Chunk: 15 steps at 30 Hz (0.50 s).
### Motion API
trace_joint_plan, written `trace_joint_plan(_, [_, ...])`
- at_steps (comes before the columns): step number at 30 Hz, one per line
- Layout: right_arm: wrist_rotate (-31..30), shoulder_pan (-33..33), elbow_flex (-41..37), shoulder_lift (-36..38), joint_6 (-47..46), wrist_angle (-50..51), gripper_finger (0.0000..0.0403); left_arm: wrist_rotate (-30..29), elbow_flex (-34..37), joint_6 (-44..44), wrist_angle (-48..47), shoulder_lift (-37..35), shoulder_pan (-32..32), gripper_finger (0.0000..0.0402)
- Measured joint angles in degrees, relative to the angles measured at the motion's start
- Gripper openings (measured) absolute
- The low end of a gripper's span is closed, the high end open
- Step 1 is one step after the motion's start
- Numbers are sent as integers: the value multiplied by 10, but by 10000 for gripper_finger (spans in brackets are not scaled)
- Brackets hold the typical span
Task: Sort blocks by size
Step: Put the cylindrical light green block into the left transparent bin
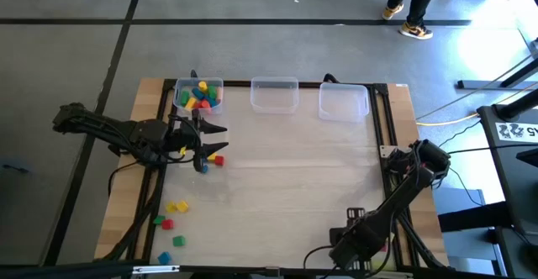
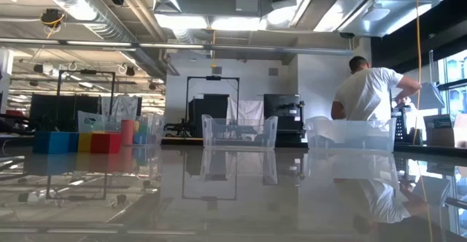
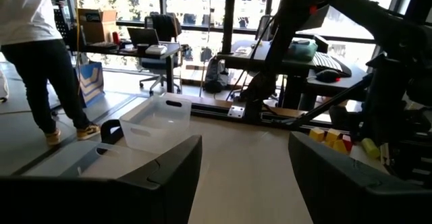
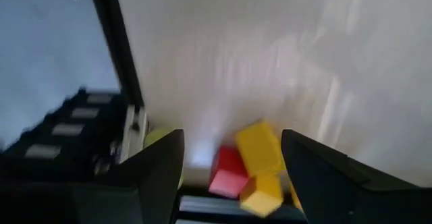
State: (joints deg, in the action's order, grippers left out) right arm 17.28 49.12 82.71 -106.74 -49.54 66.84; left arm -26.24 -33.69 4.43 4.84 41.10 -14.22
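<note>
Blocks (image 1: 176, 220) are scattered loose on the counter (image 1: 286, 178) well short of the filled bin (image 1: 198, 95), and a red one (image 1: 219, 160) lies just beside the left tool (image 1: 213, 140), whose jaws are spread wide with nothing held. The right tool (image 4: 233, 163), likewise open and empty, is moving far across the counter from that bin, so the left arm is judged the nearer

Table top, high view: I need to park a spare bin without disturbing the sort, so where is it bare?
The wide patch below the two empty bins, between the left gripper and the right arm's base, is bare. Crowded: the left strip, with loose blocks and the filled bin.
</note>
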Motion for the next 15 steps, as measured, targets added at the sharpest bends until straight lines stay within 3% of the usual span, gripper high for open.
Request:
trace_joint_plan(5, [67, 27, -33, 0, -3, -43, 253, 0, 0, -4, 0, 0, 0, 219])
trace_joint_plan(15, [79, 89, -81, 0, -59, -91, 253, 0, 0, -1, 0, 0, 0, 219])
